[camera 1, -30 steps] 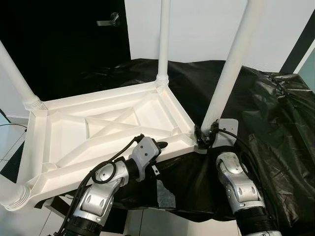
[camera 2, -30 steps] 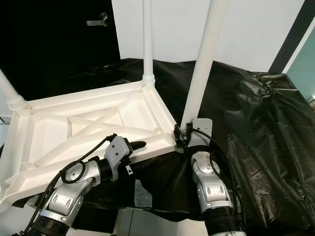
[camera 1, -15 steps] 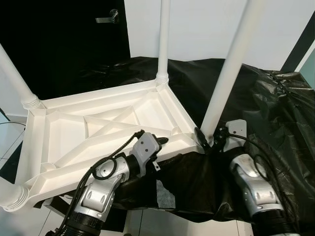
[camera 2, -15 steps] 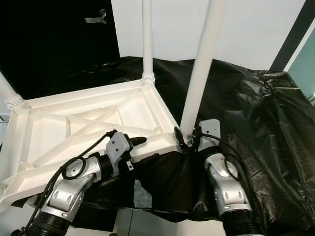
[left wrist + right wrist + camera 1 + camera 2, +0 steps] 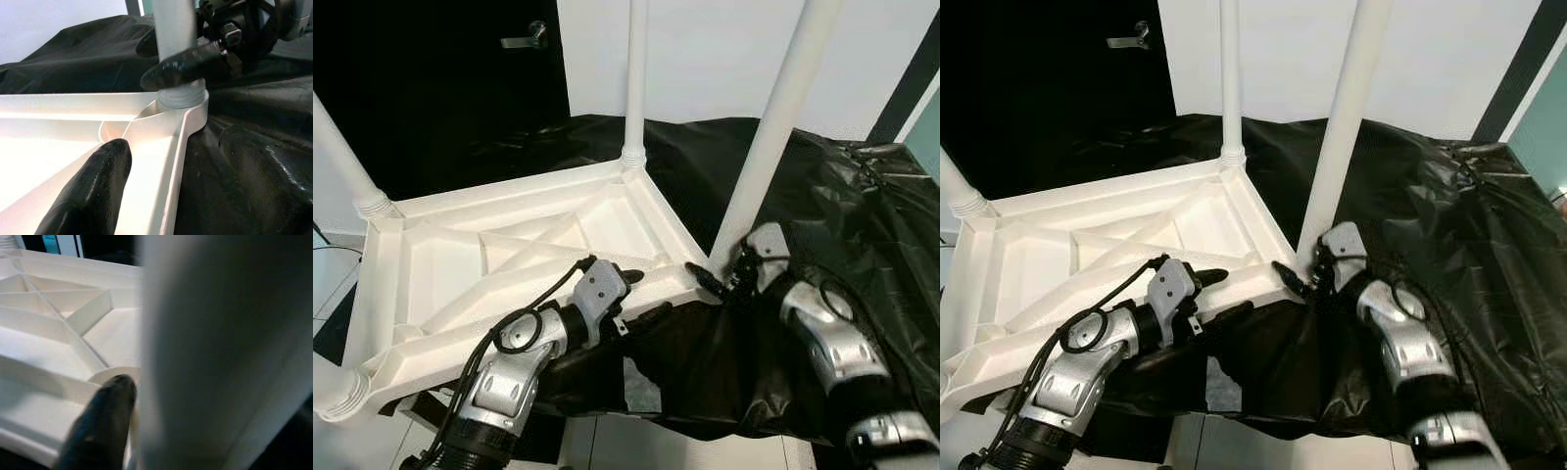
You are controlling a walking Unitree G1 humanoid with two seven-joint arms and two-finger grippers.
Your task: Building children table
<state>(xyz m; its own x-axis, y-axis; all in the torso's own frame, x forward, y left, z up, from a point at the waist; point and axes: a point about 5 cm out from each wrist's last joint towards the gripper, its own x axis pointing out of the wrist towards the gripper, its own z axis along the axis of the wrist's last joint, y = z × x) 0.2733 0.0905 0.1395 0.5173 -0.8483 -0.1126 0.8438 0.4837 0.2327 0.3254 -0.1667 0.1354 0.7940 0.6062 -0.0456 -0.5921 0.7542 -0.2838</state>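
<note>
Tabletop (image 5: pixel 460 264) lies upside down on black sheeting (image 5: pixel 862 215) (legs up). My right gripper (image 5: pixel 713 282) clasps the leg (image 5: pixel 766 147) base at 3 o'clock; my left gripper (image 5: pixel 636 294) is open around the near rim.

White ribbed tabletop (image 5: pixel 460 264) lies upside down, white legs (image 5: pixel 773 127) standing upright.

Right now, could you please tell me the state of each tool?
Left tool: open around the table top edge.
Right tool: shut on the near table leg base.
</note>
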